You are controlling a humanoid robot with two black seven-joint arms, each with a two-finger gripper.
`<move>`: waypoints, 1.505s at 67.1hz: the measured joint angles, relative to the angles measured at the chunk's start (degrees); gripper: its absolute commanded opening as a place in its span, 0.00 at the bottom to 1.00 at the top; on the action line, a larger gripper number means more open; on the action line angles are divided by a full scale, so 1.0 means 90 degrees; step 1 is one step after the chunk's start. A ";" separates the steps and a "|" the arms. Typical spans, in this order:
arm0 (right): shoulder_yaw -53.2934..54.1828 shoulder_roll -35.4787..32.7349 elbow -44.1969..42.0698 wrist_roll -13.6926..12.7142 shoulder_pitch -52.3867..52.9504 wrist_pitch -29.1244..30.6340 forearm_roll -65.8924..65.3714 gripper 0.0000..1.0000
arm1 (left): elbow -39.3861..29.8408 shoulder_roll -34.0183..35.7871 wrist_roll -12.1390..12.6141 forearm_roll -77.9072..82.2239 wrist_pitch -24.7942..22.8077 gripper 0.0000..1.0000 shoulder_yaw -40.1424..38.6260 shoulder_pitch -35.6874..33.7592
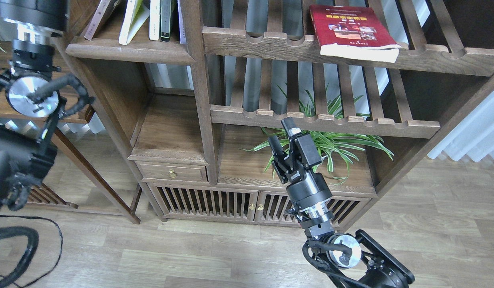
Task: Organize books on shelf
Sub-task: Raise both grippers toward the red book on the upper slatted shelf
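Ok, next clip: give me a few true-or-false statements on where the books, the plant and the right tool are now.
1. The red book lies flat on a slatted rack. True.
2. The right tool holds a book. False: it is open and holds nothing.
3. A potted plant stands below the slatted racks. True.
4. The red book stands upright among the other books. False: those stand on the upper left shelf, apart from it.
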 measured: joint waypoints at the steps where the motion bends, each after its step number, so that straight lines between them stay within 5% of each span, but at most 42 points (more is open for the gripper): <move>1: 0.0039 0.0000 0.0011 0.0001 0.0005 0.0000 0.0000 0.97 | -0.0004 0.0000 0.0032 0.0001 -0.0024 0.73 0.0060 0.0079; 14: 0.0574 0.0000 0.0134 0.0054 0.0064 0.0000 0.0000 0.97 | 0.0029 -0.0012 0.0456 0.0039 -0.0090 0.75 0.0415 0.0865; 42: 0.1347 0.0001 0.0342 0.0080 0.1056 0.0000 -0.0005 0.97 | -0.0001 -0.0793 0.0645 0.0025 -0.0092 0.75 0.0586 0.1052; 61: 0.1772 0.0000 0.0304 0.0075 0.1101 -0.0123 0.0000 0.97 | 0.0017 -0.0869 0.1384 0.0023 -0.0092 0.75 0.0771 0.1107; 82: 0.1864 -0.0373 0.0302 0.0001 0.1133 -0.1343 0.0026 0.96 | 0.0019 -0.0923 0.1426 0.0031 -0.0092 0.76 0.0877 0.1146; 101: 0.1870 -0.0679 0.0190 -0.0010 0.1425 -0.1556 0.0149 0.96 | 0.0034 -0.0924 0.1428 0.0042 -0.0092 0.77 0.0821 0.1140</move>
